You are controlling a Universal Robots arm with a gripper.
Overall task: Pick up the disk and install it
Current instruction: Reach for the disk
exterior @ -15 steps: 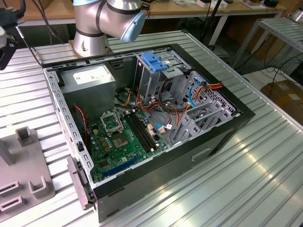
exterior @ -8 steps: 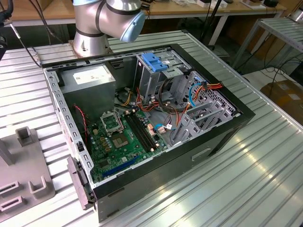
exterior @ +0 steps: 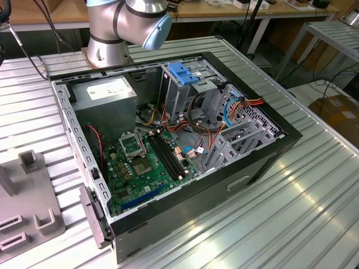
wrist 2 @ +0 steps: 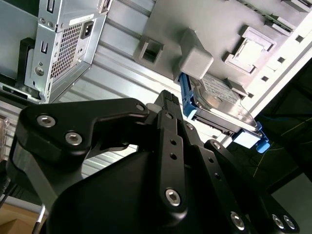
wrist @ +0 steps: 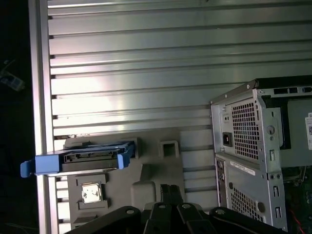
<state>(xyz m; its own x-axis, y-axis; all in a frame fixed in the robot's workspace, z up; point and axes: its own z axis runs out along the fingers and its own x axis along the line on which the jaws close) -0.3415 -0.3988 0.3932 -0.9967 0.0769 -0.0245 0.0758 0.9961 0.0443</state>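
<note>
Hovering over the ribbed silver metal table (wrist: pixel 146 58), my black two-finger gripper (wrist: pixel 169 189) has its fingertips pressed together, with nothing between them. The disk (wrist: pixel 92 157), a flat grey metal hard drive in a bright blue plastic frame, sits on the moulded grey plastic fixture tray (wrist: pixel 161 168), touching a grey block post (wrist 2: pixel 195 61). It is near my fingertips but apart from them. The open black tower computer case (exterior: pixel 252 168) lies on its side to the exterior view's right of the tray, green motherboard (exterior: pixel 140 168) exposed.
</note>
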